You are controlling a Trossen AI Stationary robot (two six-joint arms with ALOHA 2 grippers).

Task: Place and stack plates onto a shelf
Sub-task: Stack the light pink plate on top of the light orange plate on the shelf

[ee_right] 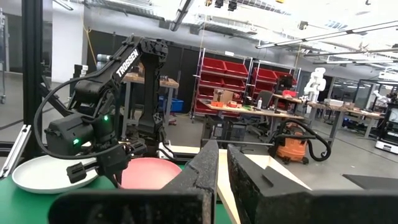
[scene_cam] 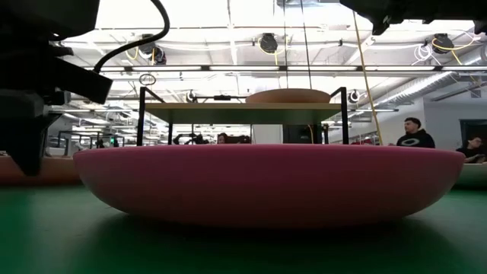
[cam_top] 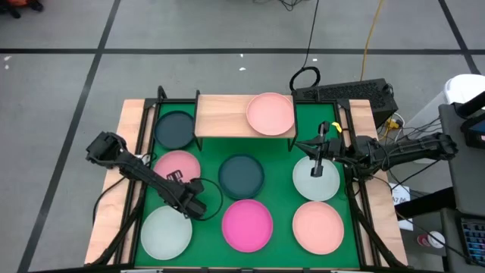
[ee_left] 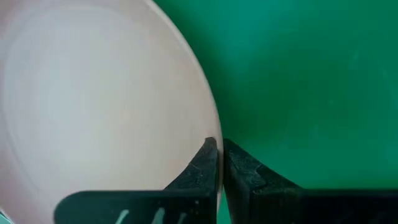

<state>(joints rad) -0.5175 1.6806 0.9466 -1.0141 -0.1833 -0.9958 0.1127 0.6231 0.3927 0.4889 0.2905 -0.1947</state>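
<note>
The wooden shelf [cam_top: 227, 115] stands at the mat's far edge and carries a salmon plate [cam_top: 270, 114]. Seven more plates lie on the green mat: two dark teal [cam_top: 176, 129] [cam_top: 241, 175], pale pink [cam_top: 176, 167], magenta [cam_top: 247, 224], salmon [cam_top: 318, 227] and two mint-white [cam_top: 316, 179] [cam_top: 166, 232]. My left gripper [cam_top: 193, 206] [ee_left: 219, 144] is shut on the pale pink plate. My right gripper [cam_top: 312, 152] [ee_right: 222, 148] hovers shut over the right mint-white plate, pointing level toward the table's left. My left gripper pinches the pale pink plate at its rim [ee_left: 214, 127], on the near side. One finger [ee_left: 199, 165] is over the plate's inside and the other [ee_left: 249, 171] is outside, over the mat. It comes from above, pointing down. The plate is level.
The magenta plate [scene_cam: 266, 183] fills the low view in front of the shelf [scene_cam: 243, 113]. The shelf's left half is bare. A black frame [cam_top: 144, 152] borders the mat on both sides. A keyboard [cam_top: 345, 95] and cables lie beyond the far right corner. People sit in the room behind.
</note>
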